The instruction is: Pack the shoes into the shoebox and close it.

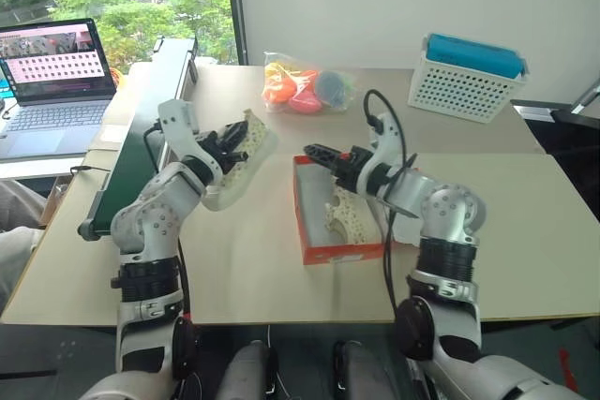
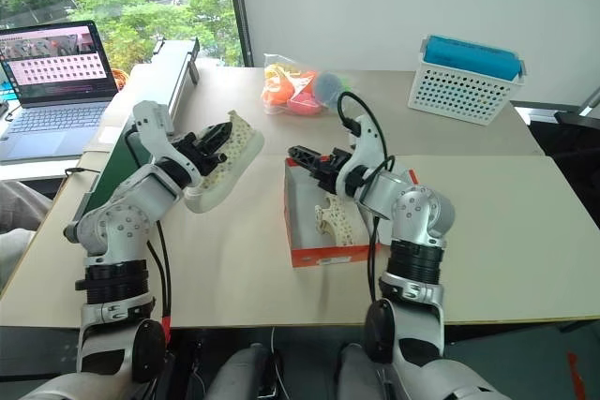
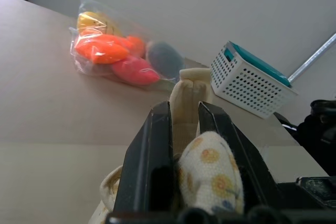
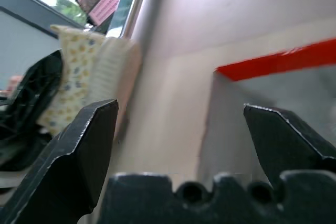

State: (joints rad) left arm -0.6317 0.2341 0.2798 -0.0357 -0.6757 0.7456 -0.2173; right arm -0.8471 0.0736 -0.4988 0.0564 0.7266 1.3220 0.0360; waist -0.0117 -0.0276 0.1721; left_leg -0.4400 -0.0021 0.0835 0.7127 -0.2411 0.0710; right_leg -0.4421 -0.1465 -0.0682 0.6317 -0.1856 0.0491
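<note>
The left gripper (image 3: 184, 145) rises from the bottom centre of the frame, its two black fingers (image 3: 149, 161) clamped on a cream shoe (image 3: 210, 174) with a yellow-flowered lining. In the upper left a clear bag of toys (image 3: 118, 51) lies on the tan desk (image 3: 47, 103). At right of centre sits a white perforated basket (image 3: 252, 85) with a blue top, before a pale wall (image 3: 210, 3).
</note>
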